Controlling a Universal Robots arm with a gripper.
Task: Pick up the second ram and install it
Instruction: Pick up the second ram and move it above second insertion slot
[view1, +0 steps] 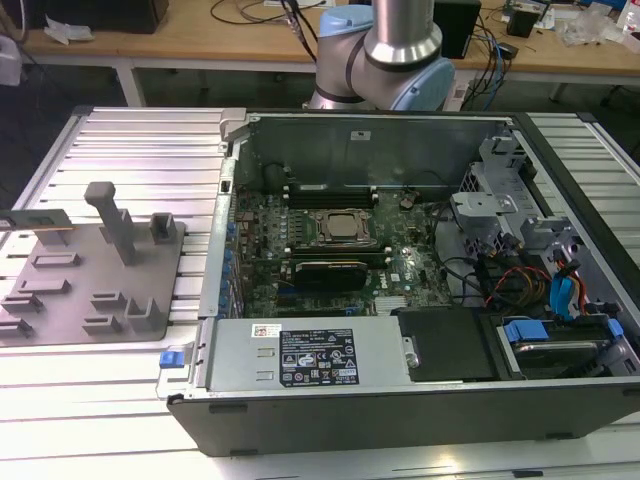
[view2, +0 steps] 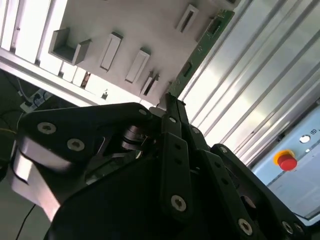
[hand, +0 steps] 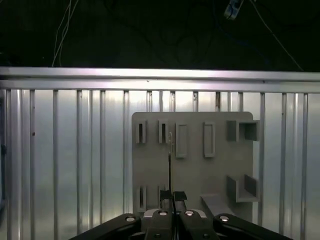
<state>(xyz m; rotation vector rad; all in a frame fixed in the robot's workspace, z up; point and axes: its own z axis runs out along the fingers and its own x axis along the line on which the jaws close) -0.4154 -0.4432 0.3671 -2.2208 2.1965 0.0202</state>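
Ribbed metal surface (view1: 130, 150) carries the grey holder tray (view1: 90, 272) near its edge on the exterior view's left. The open computer case (view1: 400, 425) stands just beside the tray on the exterior view's right. In the second wrist view, the second ram (view2: 200, 52) shows me its green face and runs out from the tip of the end effector (view2: 170, 102) over the tray's slots. In the first wrist view I see the stick edge-on, a thin line dead ahead of that tip, with its long axis along the surface's ribs. I judge it lies square to the closing direction. The end effector is clamped on the stick, and the stick is held up clear of the slots.
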